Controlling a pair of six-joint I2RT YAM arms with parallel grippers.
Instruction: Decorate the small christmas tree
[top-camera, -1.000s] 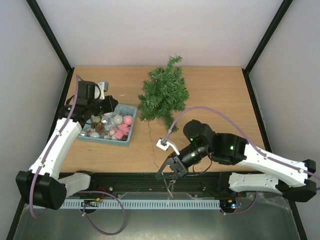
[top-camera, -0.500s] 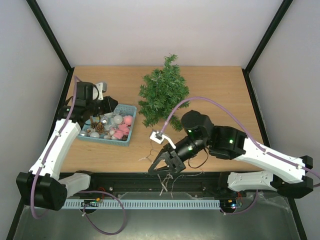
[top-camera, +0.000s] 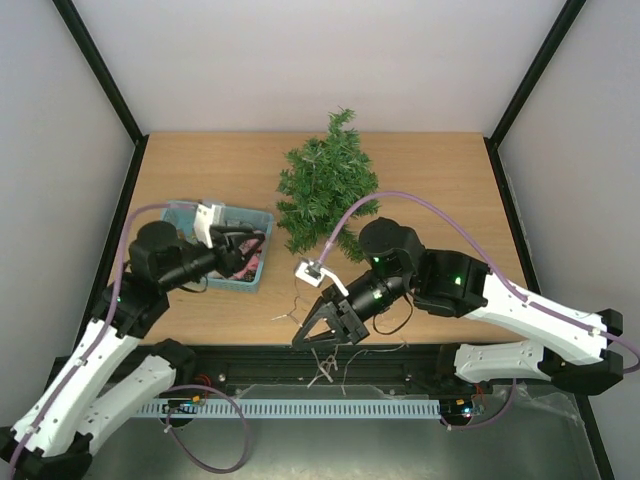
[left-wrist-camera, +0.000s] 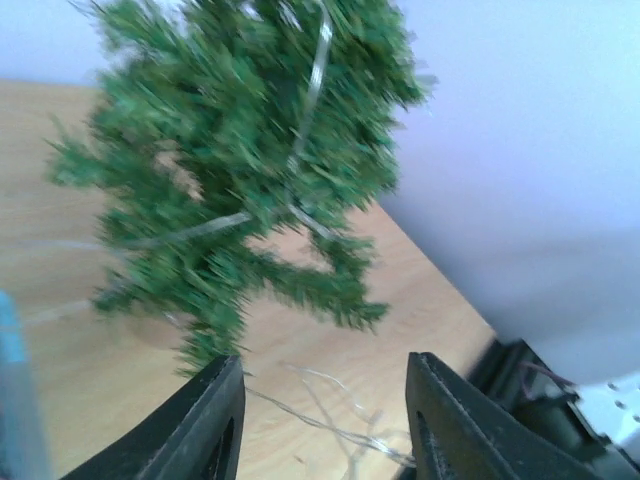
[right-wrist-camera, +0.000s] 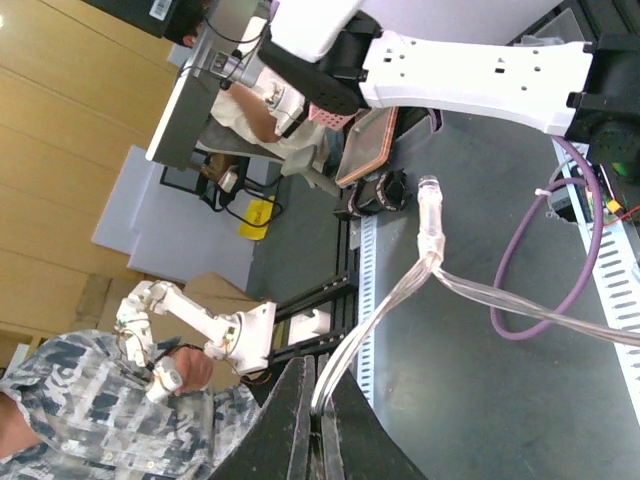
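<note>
- The small christmas tree (top-camera: 328, 188) lies near the far edge of the wooden table (top-camera: 450, 190), about midway across it. It is well apart from both arm bases.
- A teal basket (top-camera: 262, 222) of ornaments sits left of the tree. The left arm reaches over it and covers most of what it holds.
- The left gripper (left-wrist-camera: 322, 362) has its jaws spread wide with nothing between them. Its camera looks across the table at the tree.
- Thin wires (top-camera: 287, 311) trail loosely over the near edge of the table, between the basket and the right arm.
- The right gripper (right-wrist-camera: 318, 412) hangs at the near table edge. Its jaws are pinched together on a clear strand (right-wrist-camera: 372, 312) that rises out from between them.
- A purple cable (right-wrist-camera: 520, 262) and a white arm link (right-wrist-camera: 470, 70) fill much of the right wrist view.
- A person (right-wrist-camera: 70, 410) in a camouflage top is cut off at that view's lower left corner.
- In the left wrist view the tree is blurred. A silver strand (left-wrist-camera: 316, 70) runs through its branches, but where it ends cannot be made out.
- Only a sliver of the basket shows at that view's left edge.
</note>
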